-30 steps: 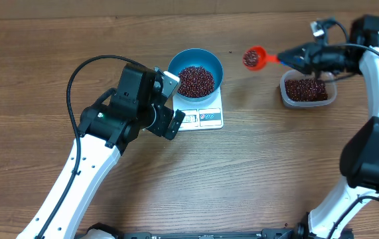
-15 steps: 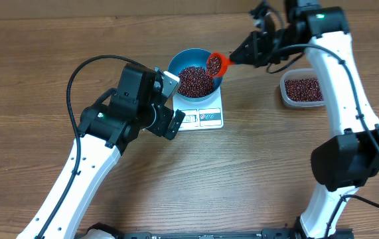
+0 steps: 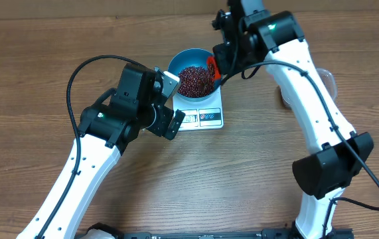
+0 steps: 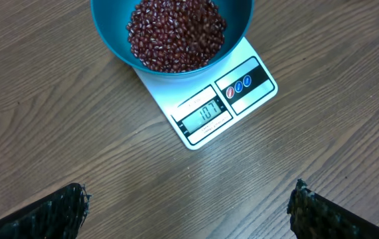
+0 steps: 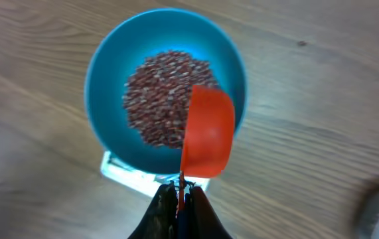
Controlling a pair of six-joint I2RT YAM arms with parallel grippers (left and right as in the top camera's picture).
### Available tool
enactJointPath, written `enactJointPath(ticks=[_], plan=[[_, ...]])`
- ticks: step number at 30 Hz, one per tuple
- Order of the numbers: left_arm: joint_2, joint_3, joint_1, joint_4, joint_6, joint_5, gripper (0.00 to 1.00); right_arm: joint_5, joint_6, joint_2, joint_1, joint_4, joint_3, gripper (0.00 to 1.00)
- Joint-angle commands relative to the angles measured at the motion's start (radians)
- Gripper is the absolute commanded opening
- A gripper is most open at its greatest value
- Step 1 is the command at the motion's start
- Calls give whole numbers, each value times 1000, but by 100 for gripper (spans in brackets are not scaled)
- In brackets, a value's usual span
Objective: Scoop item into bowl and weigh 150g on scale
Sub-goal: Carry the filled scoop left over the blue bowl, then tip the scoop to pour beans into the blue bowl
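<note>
**Scoop turned over above the bowl; scale short of target**

The red scoop (image 5: 207,133) now hangs over the blue bowl (image 5: 99,73) that sits on the scale (image 4: 242,99). It is tipped so that we see only its back and no load. A second ago it was full and well to the right of the scale, and half a second ago it had reached the bowl's rim. We judge this load has joined the beans (image 4: 176,33) heaped in the bowl.

The right gripper (image 5: 179,191) is clamped on the scoop's handle. The left gripper (image 4: 189,212) has not moved and waits just left of the scale, jaws wide apart and empty.

The display reads 107, perhaps not yet settled. We take it that more beans are needed, in smaller scoops towards the end.
</note>
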Motion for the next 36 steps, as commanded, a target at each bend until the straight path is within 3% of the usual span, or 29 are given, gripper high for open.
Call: enactJointPath(ticks=[1,8,24,30,36], plan=[[6,1,-6,2,19,14,99,206,3,-26,45,7,39,4],[6,1,-6,2,19,14,100,362,-8,-32,130,16,39,4],[6,1,-6,2,19,14,99,356,-8,-32,149,22,39,4],[6,1,-6,2,19,14,99,215,-8,-72,97,19,39,4],[6,1,-6,2,19,14,100,-1,-24,-155,-66,-12,39,4]])
